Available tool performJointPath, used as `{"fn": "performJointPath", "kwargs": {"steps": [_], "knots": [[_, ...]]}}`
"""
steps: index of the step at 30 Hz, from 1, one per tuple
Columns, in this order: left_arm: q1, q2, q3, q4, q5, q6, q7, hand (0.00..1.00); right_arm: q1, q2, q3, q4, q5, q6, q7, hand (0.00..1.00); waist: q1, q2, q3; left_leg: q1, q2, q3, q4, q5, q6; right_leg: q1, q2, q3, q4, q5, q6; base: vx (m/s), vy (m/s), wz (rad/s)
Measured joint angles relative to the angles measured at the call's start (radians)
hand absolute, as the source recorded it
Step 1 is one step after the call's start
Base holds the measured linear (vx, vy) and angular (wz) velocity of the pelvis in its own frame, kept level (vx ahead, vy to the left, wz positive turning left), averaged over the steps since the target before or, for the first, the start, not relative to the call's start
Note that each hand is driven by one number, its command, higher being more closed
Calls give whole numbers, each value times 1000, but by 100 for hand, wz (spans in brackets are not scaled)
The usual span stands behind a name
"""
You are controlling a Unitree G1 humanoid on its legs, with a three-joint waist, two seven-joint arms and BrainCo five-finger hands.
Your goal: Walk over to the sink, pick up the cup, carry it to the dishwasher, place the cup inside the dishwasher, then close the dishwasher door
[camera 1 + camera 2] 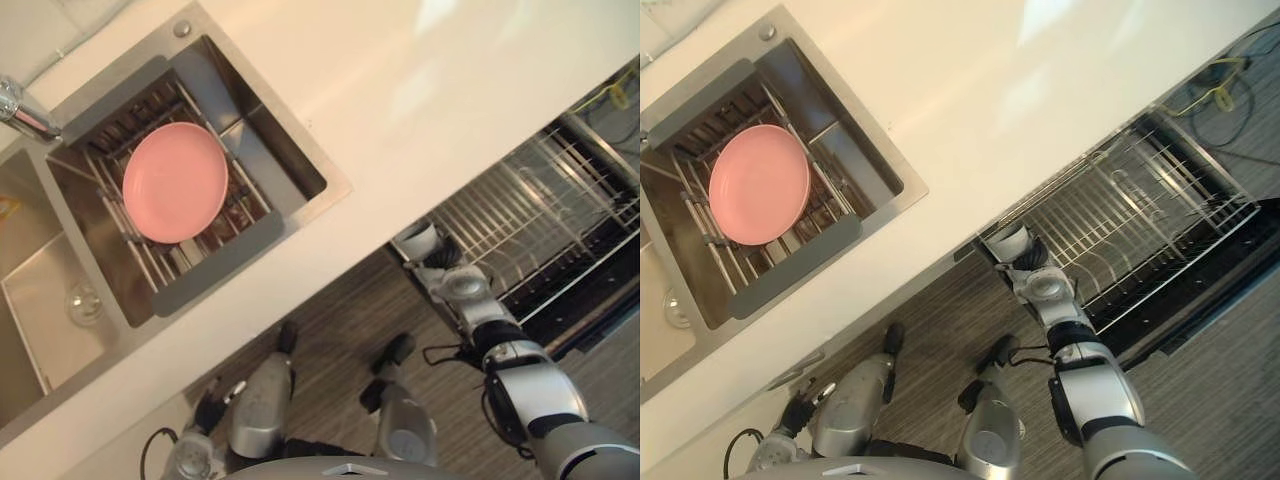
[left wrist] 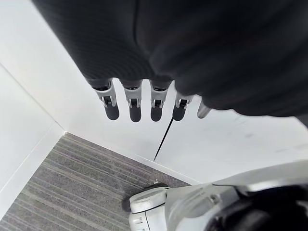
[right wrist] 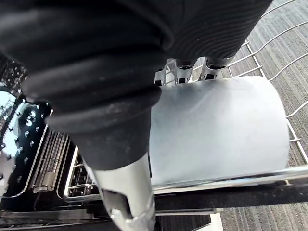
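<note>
Fingers of my left hand hang straight and empty, near, beside the desk front. Farther right, my right hand is open beside the cup, at the near left corner of the dishwasher rack. Placing is the step in hand, I judge. Next I must draw that hand clear, and only then see to closing up.

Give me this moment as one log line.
phase: placing cup | right hand: open at cup, at dishwasher rack edge | left hand: open, idle
</note>
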Motion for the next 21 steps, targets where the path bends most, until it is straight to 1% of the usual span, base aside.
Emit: {"fn": "performJointPath", "kwargs": {"steps": [1,3,4,5,6,7,8,10,11,13,14,16,18,20,21], "knots": [[0,1,5,6,-5,11,-12,0,18,11,0,-11,0,0,-6,0,0,-8,-13,6,1,5,-1,-1,1,3,0,4,0,0,0,14,5,-21],[1,2,29,40,-39,58,-69,0,93,51,-2,-62,1,3,-37,0,-2,-36,-60,40,2,26,0,-12,6,25,0,26,-1,-4,5,1,10,-24],[2,2,38,48,-47,73,-84,0,116,59,-6,-80,1,4,-42,0,-3,-43,-73,49,4,34,1,-16,6,31,0,30,-1,-6,7,-23,12,-28],[9,-3,63,63,-68,95,-108,0,160,79,-20,-114,12,5,-54,0,-3,-57,-108,52,6,47,0,-21,6,32,2,44,-1,-9,10,-35,6,-24],[15,-6,78,69,-74,105,-118,0,181,86,-24,-132,22,5,-60,0,-4,-62,-123,56,8,55,0,-28,6,32,3,50,-2,-12,10,-49,3,-37],[27,-12,107,76,-85,127,-130,0,220,101,-47,-169,28,4,-63,0,-6,-73,-145,70,14,71,1,-36,5,37,8,67,-6,-19,17,-43,-10,-39],[46,-19,136,78,-91,147,-143,0,257,115,-68,-199,29,3,-64,0,-13,-83,-166,87,20,83,0,-46,0,47,14,77,-7,-24,18,-28,-17,-37],[71,-30,169,87,-118,168,-151,0,308,125,-93,-235,41,1,-64,0,-26,-90,-206,104,31,98,-2,-60,-3,53,23,81,-7,-34,10,16,-35,-26],[82,-40,190,89,-139,183,-159,0,341,128,-115,-270,60,-2,-62,0,-35,-92,-220,120,37,105,-5,-63,-6,64,30,87,-7,-38,9,32,-36,-23],[90,-53,220,100,-154,195,-163,0,377,143,-146,-318,70,-5,-58,0,-38,-93,-244,138,49,125,-18,-65,-10,63,41,106,-8,-39,7,32,-30,-30],[94,-63,248,108,-154,210,-163,0,405,163,-169,-370,80,-7,-55,0,-49,-92,-261,152,59,137,-28,-65,-14,64,51,115,-8,-40,8,42,-35,-36],[97,-70,274,108,-156,219,-163,0,426,174,-177,-415,87,-9,-47,0,-54,-89,-270,166,68,152,-35,-66,-22,65,57,130,-8,-41,5,46,-19,-27],[95,-80,306,107,-178,220,-162,0,452,186,-178,-483,121,-15,-21,0,-62,-84,-279,181,82,166,-35,-67,-27,72,69,134,-8,-41,1,51,-9,-19],[94,-89,333,106,-193,220,-160,0,483,210,-179,-604,181,-24,16,0,-75,-78,-286,194,90,173,-35,-70,-29,79,76,137,-8,-43,-2,51,3,-12],[92,-96,348,106,-204,219,-157,0,495,225,-176,-684,230,-36,51,0,-78,-76,-287,202,92,179,-37,-70,-30,82,79,143,-8,-42,-2,40,15,-10]]}}
